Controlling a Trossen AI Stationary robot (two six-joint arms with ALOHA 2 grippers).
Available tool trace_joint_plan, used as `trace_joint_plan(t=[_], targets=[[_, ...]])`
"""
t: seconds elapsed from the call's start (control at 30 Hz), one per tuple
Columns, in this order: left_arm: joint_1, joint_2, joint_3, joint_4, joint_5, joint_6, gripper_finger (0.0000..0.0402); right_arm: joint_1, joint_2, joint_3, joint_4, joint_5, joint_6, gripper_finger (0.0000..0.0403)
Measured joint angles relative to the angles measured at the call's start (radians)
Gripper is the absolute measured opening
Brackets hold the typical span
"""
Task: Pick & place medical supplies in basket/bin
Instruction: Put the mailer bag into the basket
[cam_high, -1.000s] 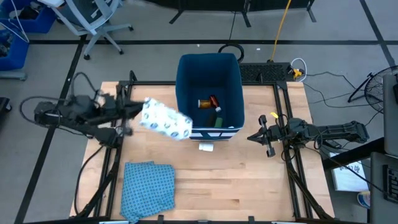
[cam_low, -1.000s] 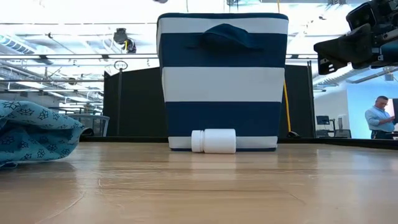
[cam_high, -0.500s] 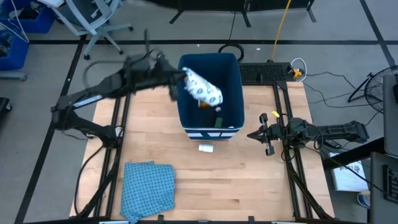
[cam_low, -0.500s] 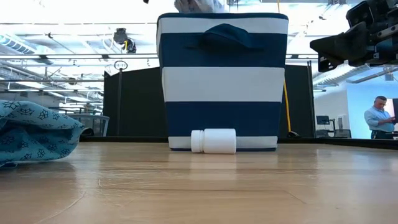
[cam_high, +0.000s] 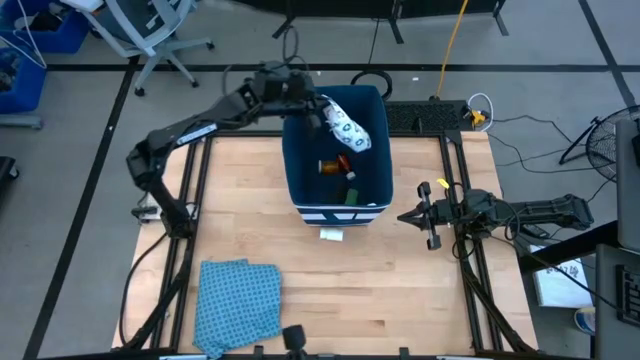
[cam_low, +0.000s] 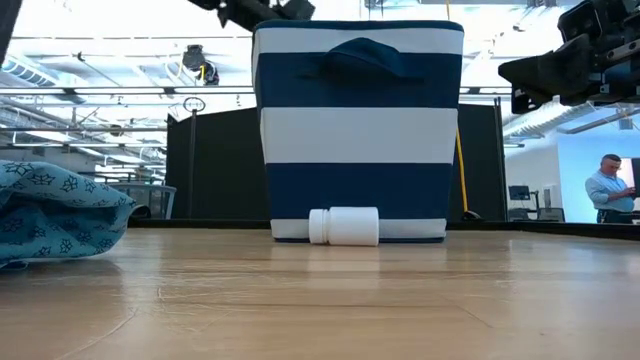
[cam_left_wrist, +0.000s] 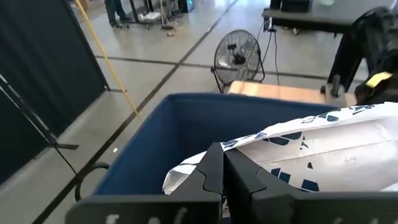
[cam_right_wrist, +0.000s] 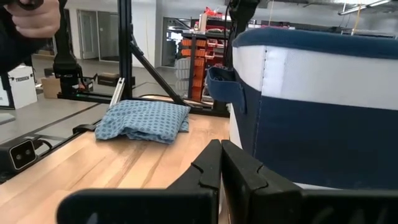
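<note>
Left gripper (cam_high: 322, 110) clenched the large white blue-printed pouch (cam_high: 347, 127) over the tall dark-blue striped bin (cam_high: 297, 185)'s far-left corner; releasing nearer centre looked wisest.

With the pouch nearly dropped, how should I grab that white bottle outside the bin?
Grip the white bottle across its round body, coming straight down from above. It lies on its side on the table, close against the bin wall, so set the jaws along the wall, not across it.

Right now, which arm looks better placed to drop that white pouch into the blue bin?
The left. Its gripper already holds the white pouch over the open bin, while the right gripper waits beside the bin, shut and empty.
</note>
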Motion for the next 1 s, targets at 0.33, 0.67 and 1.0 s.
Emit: trace_joint_plan(t=[0.33, 0.67, 1.0], targets=[[0.015, 0.079, 0.069, -0.008, 0.055, 0.040, 0.0000, 0.000, 0.000, 0.000, 0.000, 0.001, 0.005, 0.0004], [0.037, 0.119, 0.067, -0.009, 0.089, 0.016, 0.0000, 0.000, 0.000, 0.000, 0.000, 0.000, 0.009, 0.0004], [0.052, 0.205, 0.066, -0.019, 0.079, 0.081, 0.0000, 0.000, 0.000, 0.000, 0.008, 0.002, 0.002, 0.0004]])
